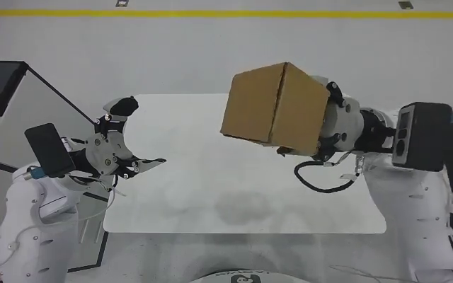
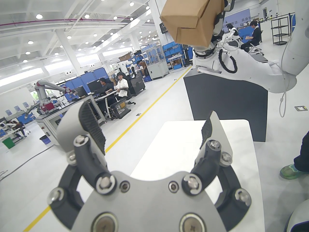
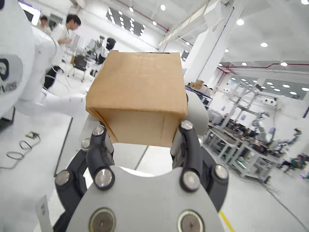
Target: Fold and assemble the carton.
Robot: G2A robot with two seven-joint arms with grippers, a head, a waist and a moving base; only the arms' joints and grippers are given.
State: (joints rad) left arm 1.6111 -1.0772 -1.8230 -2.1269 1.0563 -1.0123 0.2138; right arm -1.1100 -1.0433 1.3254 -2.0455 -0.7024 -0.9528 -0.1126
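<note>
The brown carton (image 1: pixel 276 106) is a closed box held up in the air over the right half of the white table (image 1: pixel 212 191). My right gripper (image 1: pixel 311 145) is shut on it, its fingers (image 3: pixel 193 112) pressing on the box's two opposite sides; the carton (image 3: pixel 137 90) stands right in front of the wrist camera. My left gripper (image 1: pixel 138 134) hangs open over the table's left edge with nothing between its ribbed pads (image 2: pixel 91 126). From the left wrist view the carton (image 2: pixel 193 13) shows high up and far off, with one end flap folded down.
A black panel (image 1: pixel 10 81) stands beyond the table's left side, and a dark mat (image 2: pixel 224 100) lies on the floor past the table's right side. A yellow floor line (image 1: pixel 226 13) runs behind.
</note>
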